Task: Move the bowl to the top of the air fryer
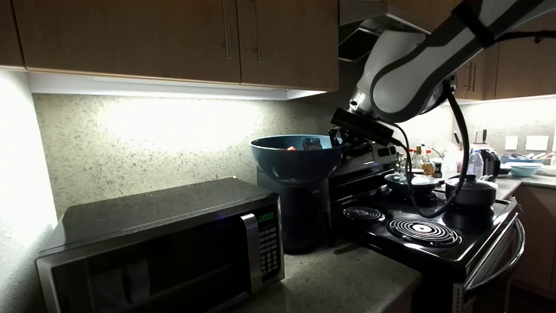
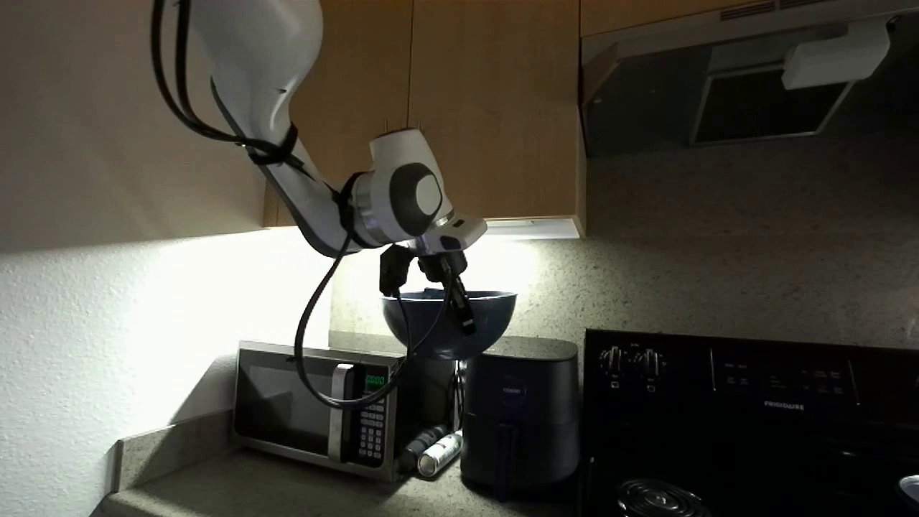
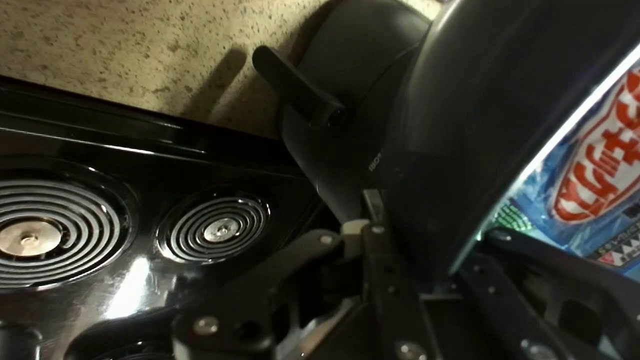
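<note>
saw a big blue bowl (image 1: 297,163) held up by a gripper (image 3: 425,250)

found the gripper clamped on the edge of the bowl, with one finger (image 3: 387,280) outside and one finger inside. saw the bowl almost level and the right way up, high over the counter (image 1: 347,276), at the end of the robot arm (image 2: 251,50).

in an exterior view, saw the bowl lined up with the top of the black air fryer (image 1: 304,215). in an exterior view, saw it off toward the microwave (image 2: 287,406), with only a part in front of the air fryer's top. could not tell about touching between the bowl and the air fryer.

looked into the bowl in the wrist view and found a shiny blue packet (image 3: 595,170) with big red letters. saw a handle (image 3: 295,85) sticking out from the front of the air fryer.

spotted green numbers (image 1: 266,217) glowing on the microwave in both exterior views. found a silver tube (image 2: 440,454) and a dark tube (image 2: 422,444) lying between the microwave and the air fryer. saw the black stove (image 1: 473,232) just beside the air fryer, with curly burners (image 3: 220,230) and a dark pot (image 1: 471,193) with a lid on top. saw brown cupboards (image 1: 130,39) up high, with bright light (image 1: 182,90) under them.
</note>
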